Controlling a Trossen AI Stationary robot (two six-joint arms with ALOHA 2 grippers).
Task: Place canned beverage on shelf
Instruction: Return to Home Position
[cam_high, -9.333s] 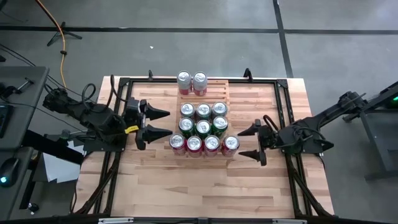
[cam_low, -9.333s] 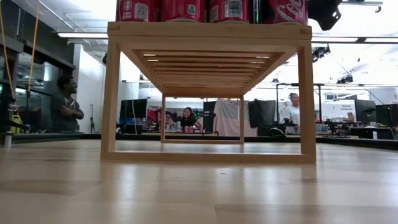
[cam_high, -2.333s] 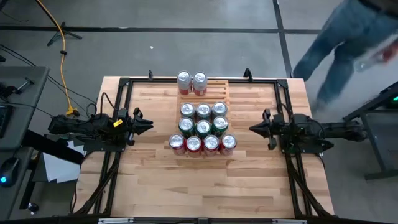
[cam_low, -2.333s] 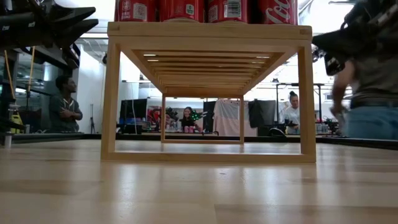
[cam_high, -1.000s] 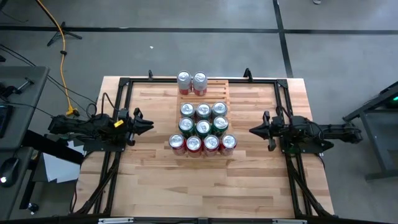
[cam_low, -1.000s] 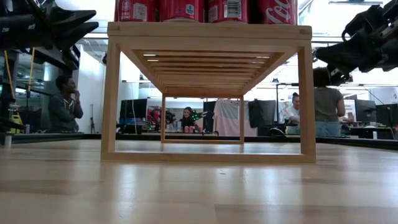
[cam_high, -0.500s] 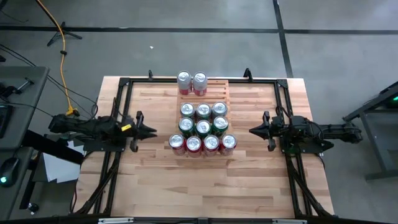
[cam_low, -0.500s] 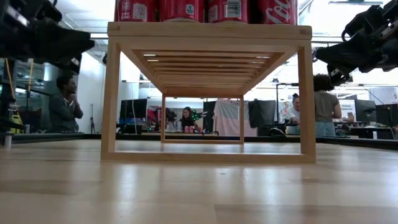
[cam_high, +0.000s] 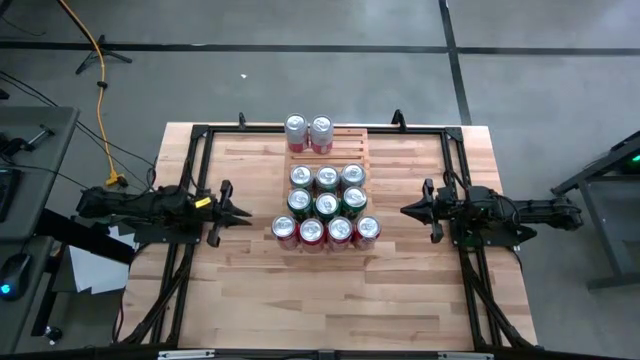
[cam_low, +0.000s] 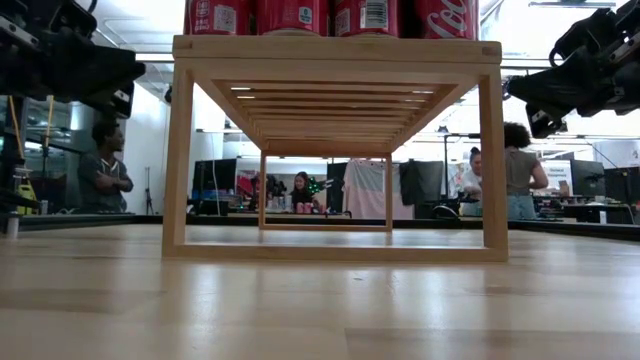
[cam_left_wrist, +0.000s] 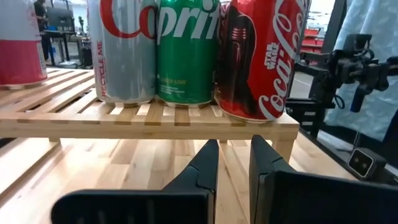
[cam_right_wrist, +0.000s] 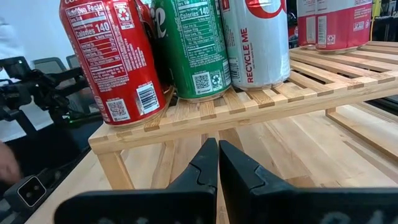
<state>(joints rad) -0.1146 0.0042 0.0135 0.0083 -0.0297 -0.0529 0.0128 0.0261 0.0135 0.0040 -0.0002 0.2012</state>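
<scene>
The shelf, a pale slatted wood rack with a single flat top, stands at the table's middle on its legs. Several canned beverages stand upright on its slats: red ones in the near row, green ones behind them, silver-topped ones farther back, and two more at the far end. My left gripper is level and shut, left of the near row and apart from it; its wrist view faces a red can. My right gripper is level and shut to the right of the shelf.
A black frame runs around the tabletop. Bare wood lies between the shelf and the near edge. In the low view both arms hang above table height beside the shelf. People stand and sit in the room behind.
My left gripper has rolled about its own pointing line and tipped to level, its tip sinking a lot and shifting slightly toward the near edge; it stays shut. The cans and the shelf have not moved.
</scene>
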